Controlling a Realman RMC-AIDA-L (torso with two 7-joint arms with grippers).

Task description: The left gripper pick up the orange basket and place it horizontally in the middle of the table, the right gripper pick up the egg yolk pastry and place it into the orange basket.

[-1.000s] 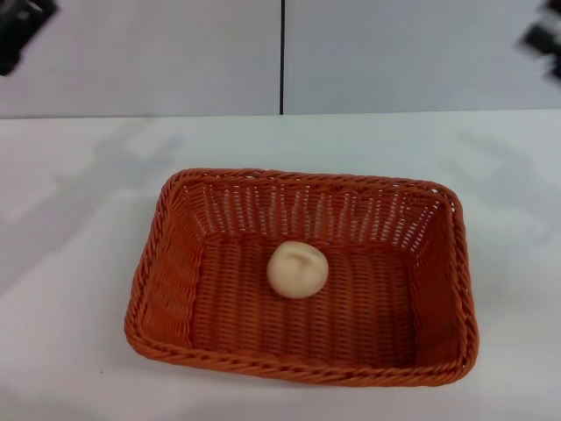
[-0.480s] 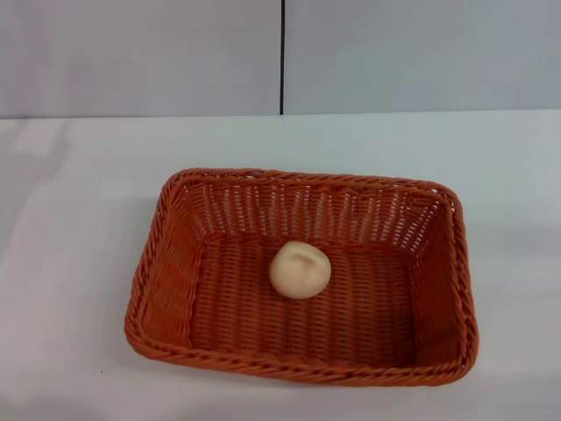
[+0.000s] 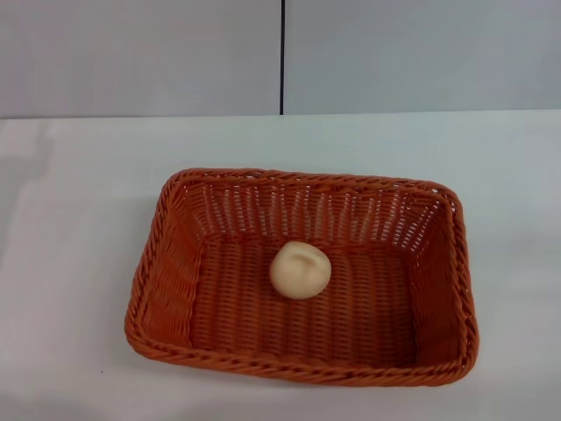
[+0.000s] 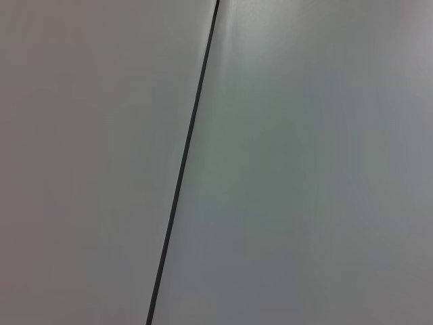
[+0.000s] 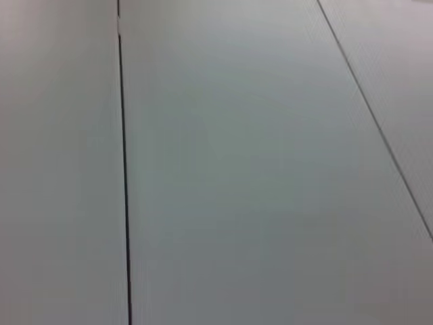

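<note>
The orange basket (image 3: 188, 289) lies flat and lengthwise across the middle of the white table (image 3: 79, 219) in the head view. The egg yolk pastry (image 3: 300, 270), a pale round ball with a crease on top, rests on the basket's woven floor near its centre. Neither the left gripper nor the right gripper shows in any view. Both wrist views hold only grey wall panels with thin dark seams.
A grey wall (image 3: 140, 53) with a vertical dark seam (image 3: 282, 57) stands behind the table's far edge. White tabletop surrounds the basket on the left, right and far sides.
One second ago the two grippers showed at the top left and top right corners of the head view; both have since moved out of sight. Basket and pastry stay put.
</note>
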